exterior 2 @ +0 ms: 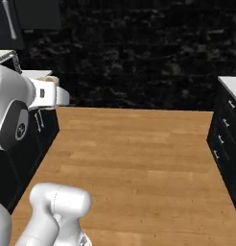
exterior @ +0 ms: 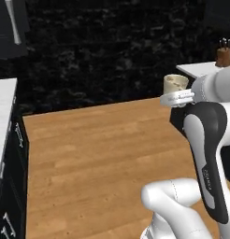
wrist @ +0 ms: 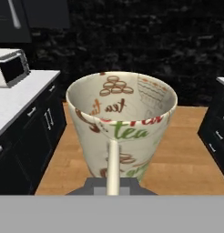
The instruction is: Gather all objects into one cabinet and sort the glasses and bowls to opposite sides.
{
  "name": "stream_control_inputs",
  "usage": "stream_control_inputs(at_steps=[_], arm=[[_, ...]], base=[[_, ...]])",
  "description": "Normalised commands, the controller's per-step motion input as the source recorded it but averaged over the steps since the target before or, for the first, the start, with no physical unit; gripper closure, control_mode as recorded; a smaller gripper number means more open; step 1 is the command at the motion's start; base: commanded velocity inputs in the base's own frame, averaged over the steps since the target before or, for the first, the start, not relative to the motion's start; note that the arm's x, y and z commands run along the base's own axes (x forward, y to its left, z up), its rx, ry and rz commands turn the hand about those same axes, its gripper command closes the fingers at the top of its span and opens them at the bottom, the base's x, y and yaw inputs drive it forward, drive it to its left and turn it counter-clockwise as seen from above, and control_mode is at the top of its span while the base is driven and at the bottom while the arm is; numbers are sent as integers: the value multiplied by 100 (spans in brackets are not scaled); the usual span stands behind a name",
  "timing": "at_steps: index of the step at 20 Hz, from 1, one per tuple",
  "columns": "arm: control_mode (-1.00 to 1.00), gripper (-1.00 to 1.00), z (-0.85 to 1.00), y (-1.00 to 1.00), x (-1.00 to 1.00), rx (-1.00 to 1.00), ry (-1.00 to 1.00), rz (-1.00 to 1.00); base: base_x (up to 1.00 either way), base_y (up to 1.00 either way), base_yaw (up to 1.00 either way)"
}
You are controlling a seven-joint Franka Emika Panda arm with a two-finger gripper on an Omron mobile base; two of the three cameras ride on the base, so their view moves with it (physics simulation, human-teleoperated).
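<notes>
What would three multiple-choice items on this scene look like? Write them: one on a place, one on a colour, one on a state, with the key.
1. Where does the toaster stand?
A. on the white counter
B. on the wooden floor
C. inside the cup

2. What colour is the largest word printed on the outside of the cup?
A. blue
B. green
C. black

3. How does the cup sit at the gripper?
A. upside down
B. lying on its side
C. upright, mouth open upward

Key: 1 A, the hand view shows it on the counter at the left. 2 B, "tea" is printed in green. 3 C, its rim faces up and the inside shows.
</notes>
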Motion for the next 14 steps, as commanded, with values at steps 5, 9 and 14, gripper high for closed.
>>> stream_control_inputs(at_steps=[5, 9, 14], arm=[[100, 100, 0, 0, 0, 0, 0, 0], [100, 100, 0, 0, 0, 0, 0, 0], [100, 100, 0, 0, 0, 0, 0, 0]], base=[[100, -2, 35], [100, -29, 52], [100, -40, 57]])
